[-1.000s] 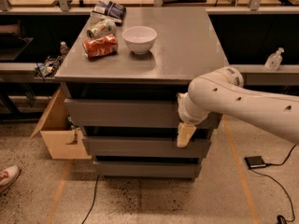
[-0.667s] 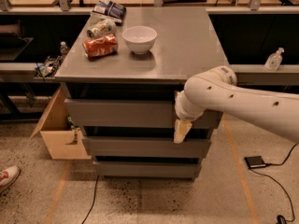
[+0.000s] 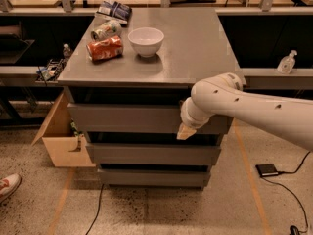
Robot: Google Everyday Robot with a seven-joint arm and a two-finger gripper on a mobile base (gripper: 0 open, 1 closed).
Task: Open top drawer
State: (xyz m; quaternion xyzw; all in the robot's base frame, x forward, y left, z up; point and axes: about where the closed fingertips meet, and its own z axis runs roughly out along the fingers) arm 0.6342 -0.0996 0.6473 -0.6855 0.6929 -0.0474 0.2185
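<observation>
Under the grey countertop point(image 3: 195, 48), the top drawer point(image 3: 127, 119) looks shut. The gripper point(image 3: 186, 131) hangs against its front, right of middle; open or closed, I cannot tell. The whole pull seems left.

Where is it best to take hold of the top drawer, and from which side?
Probably hook the upper edge of the top drawer, coming from the front: its face is flat and handleless, with a dark gap above. The end effector hangs at its lower edge.
</observation>
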